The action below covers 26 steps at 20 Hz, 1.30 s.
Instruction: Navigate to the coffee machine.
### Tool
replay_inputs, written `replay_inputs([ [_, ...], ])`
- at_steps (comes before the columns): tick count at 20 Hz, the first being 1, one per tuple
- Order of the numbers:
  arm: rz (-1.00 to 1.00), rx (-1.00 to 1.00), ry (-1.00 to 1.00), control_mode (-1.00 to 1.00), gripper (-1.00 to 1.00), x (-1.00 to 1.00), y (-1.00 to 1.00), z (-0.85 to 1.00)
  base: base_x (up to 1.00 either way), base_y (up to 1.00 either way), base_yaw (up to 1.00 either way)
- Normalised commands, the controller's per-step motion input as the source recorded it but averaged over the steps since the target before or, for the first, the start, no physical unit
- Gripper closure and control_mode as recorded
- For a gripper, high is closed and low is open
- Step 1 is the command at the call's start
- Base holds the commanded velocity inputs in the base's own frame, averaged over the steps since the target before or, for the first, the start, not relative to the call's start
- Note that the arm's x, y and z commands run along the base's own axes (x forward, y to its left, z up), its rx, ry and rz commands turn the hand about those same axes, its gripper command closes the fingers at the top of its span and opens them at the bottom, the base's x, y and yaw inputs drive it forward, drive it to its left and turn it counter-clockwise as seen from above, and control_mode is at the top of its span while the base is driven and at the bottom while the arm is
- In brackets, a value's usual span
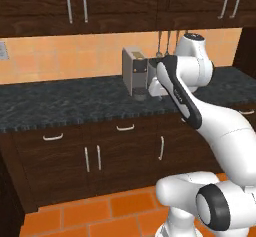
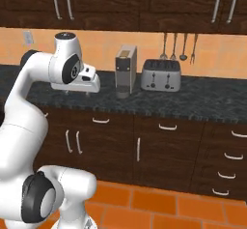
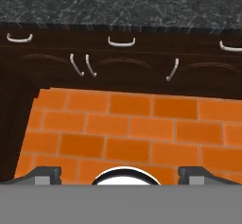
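The coffee machine point(image 1: 133, 71) is a tall narrow grey-beige box standing on the dark stone counter point(image 1: 60, 103), with a small dark cup point(image 1: 139, 96) under its black front. From the right base view the coffee machine point(image 2: 125, 70) sits near the middle of the counter run, with a tan patch on top. My gripper point(image 2: 76, 90) hangs in front of the counter, to the left of the machine, pointing down. In the hand view the gripper point(image 3: 121, 175) is open and holds nothing, its fingertips point(image 3: 45, 175) wide apart over the orange tiled floor point(image 3: 127, 124).
A wider silvery toaster point(image 2: 161, 75) stands just right of the machine. Utensils point(image 2: 179, 47) hang on the backsplash above it. Dark wood base cabinets point(image 2: 164, 150) with metal handles run under the counter, and wall cabinets point(image 1: 75, 3) hang above.
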Motion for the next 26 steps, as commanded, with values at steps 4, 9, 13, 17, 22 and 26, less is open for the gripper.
replay_inputs([
  [4, 0.00, 0.00, 0.00, 1.00, -1.00, 0.00, 0.00, 0.00, 0.00, -0.09, -0.09],
  [9, 0.00, 0.00, 0.00, 1.00, -1.00, 0.00, 0.00, 0.00, 0.50, 0.00, 0.00],
  [13, 0.00, 0.00, 0.00, 1.00, -1.00, 0.00, 0.00, 0.00, 0.89, 0.00, 0.00],
  [17, 0.00, 0.00, 0.00, 1.00, -1.00, 0.00, 0.00, 0.00, 0.35, -0.36, 0.00],
  [22, 0.00, 0.00, 0.00, 1.00, -1.00, 0.00, 0.00, 0.00, 0.02, -0.41, 0.00],
  [26, 0.00, 0.00, 0.00, 1.00, -1.00, 0.00, 0.00, 0.00, 0.21, 0.05, -0.01],
])
